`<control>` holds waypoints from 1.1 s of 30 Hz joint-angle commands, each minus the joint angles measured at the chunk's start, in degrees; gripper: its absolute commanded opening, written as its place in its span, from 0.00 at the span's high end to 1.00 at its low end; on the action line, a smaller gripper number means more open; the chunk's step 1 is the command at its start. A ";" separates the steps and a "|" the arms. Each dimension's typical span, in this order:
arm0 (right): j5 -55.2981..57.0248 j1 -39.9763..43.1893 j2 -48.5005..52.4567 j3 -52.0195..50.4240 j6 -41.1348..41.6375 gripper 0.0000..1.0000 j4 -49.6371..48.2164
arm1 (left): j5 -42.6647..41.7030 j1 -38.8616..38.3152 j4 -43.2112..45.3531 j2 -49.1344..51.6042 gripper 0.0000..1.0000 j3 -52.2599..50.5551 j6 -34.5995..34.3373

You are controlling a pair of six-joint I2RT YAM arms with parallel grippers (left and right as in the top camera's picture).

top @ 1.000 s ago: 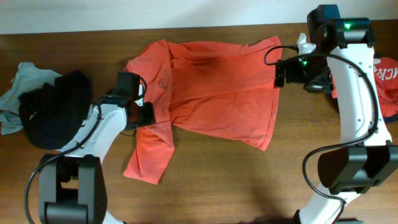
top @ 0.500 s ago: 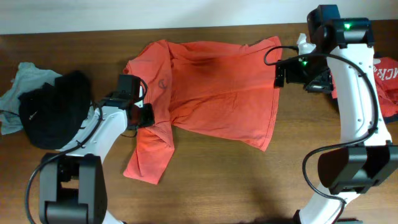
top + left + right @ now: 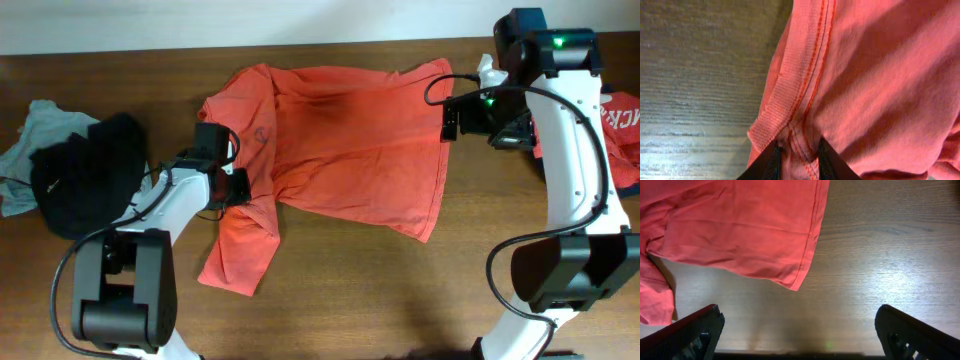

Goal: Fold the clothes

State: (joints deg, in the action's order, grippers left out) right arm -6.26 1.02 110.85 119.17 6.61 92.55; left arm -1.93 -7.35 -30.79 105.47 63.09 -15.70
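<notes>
Wooden counter [image 3: 380,290] with an orange-red T-shirt [image 3: 350,150] partly spread for folding, 2 arms at its opposite ends.

Left gripper [image 3: 799,161] sat where the near sleeve met the body, its jaws narrow and closing on a ridge of stitched sleeve hem, a hold judged suited to pulling that bunched part out leftward to spread the shirt. Right gripper [image 3: 797,315] hovered above bare wood just beside the hem corner, jaws wide and holding nothing, probably placed to take that end. The shirt lay mid-counter with its left part folded and rumpled, collar leftward, hem rightward. A black garment [image 3: 85,175] on a pale grey-blue garment [image 3: 30,130] was heaped at the left edge and a red garment [image 3: 622,135] at the right, apparently queued. White lettering on the red garment was cut off and unreadable; a small round mark [image 3: 262,135] near the collar was too small to read.
</notes>
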 commanded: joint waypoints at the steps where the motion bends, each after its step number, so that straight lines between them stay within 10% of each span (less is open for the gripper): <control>1: 0.70 -0.31 -0.48 -0.09 -0.39 0.00 0.00 | 0.20 0.20 -0.07 0.48 0.75 1.18 -0.13; 7: 0.72 -0.31 -0.48 -0.09 -0.39 0.00 -0.02 | 0.24 0.26 -3.63 0.24 0.99 5.66 -0.11; 18: 0.92 -0.31 -0.48 -0.09 -0.42 0.01 0.00 | 3.87 4.11 -11.13 -3.26 0.99 12.20 0.81; 30: 0.87 -0.31 -0.48 -0.09 -0.39 0.01 -1.14 | 3.76 31.19 -8.72 -12.04 0.99 18.60 2.51; 33: 0.87 -0.33 -0.48 -0.09 -0.39 0.01 -1.11 | 3.82 31.41 -7.13 -12.04 0.46 18.60 2.54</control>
State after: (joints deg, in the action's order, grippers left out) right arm -5.89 1.02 110.85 119.15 6.20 91.46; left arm 1.96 24.21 -38.92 93.95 81.12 -14.28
